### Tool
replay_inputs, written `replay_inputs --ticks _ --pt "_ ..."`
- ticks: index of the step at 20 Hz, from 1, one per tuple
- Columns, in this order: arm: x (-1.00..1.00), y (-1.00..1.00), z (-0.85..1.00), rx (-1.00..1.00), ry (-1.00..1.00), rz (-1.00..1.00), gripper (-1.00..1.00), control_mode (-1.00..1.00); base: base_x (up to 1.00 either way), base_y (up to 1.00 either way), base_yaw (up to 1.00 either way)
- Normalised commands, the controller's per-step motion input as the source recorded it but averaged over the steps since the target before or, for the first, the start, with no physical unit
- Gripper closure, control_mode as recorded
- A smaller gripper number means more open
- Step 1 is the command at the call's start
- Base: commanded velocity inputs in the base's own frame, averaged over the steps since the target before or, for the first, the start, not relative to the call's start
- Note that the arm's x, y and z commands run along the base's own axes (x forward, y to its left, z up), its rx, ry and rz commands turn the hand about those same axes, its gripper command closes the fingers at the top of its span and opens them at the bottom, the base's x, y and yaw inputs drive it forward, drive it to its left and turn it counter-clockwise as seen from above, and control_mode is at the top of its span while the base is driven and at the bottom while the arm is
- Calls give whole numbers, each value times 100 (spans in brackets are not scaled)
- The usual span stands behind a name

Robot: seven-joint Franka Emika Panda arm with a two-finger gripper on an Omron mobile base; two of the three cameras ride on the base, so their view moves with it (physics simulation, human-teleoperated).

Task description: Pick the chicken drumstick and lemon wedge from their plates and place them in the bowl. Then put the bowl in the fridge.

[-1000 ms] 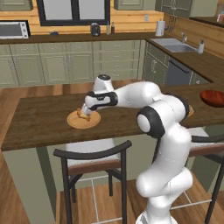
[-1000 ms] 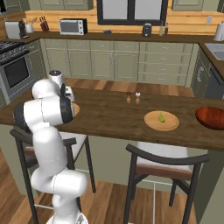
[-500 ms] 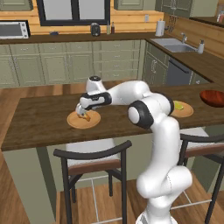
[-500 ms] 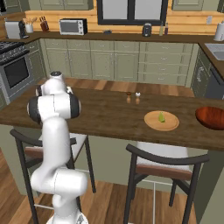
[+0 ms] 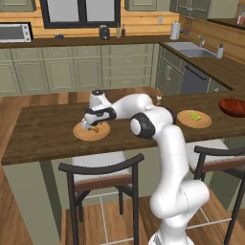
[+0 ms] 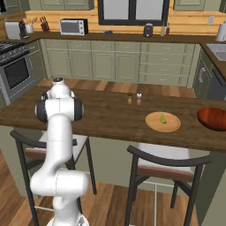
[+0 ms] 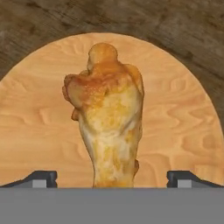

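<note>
The golden-brown chicken drumstick (image 7: 109, 118) lies on a tan wooden plate (image 7: 183, 127), right under my hand. My gripper (image 7: 111, 178) is open, one fingertip on each side of the drumstick's paler narrow end, not touching it. From the left base view my gripper (image 5: 89, 125) hovers low over that plate (image 5: 91, 132) on the island's left part. The lemon wedge (image 5: 194, 115) rests on the second plate (image 5: 194, 119) to the right, and it shows as the lemon wedge (image 6: 163, 118) on its plate (image 6: 163, 122). The reddish-brown bowl (image 5: 232, 106) sits at the far right, bowl (image 6: 213, 118).
Salt and pepper shakers (image 6: 134, 98) stand mid-island. Two dark chairs (image 5: 103, 175) are tucked under the island's near edge. Green cabinets, a microwave (image 6: 73, 27) and a sink (image 5: 191, 48) line the back counters.
The arm has swung left and lowered onto the drumstick's plate. The jaws have stayed open.
</note>
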Motion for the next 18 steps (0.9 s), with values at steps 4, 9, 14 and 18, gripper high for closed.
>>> replay_inputs --ticks 4,9,14,18 --pt "56 10 -40 -5 0 0 -100 -100 0 0 0" --pt "31 9 -18 -1 1 0 100 -100 0 0 0" --pt "-42 -13 0 0 -4 0 100 -100 0 0 0" --pt "-99 -42 0 3 -14 0 100 -100 0 0 0"
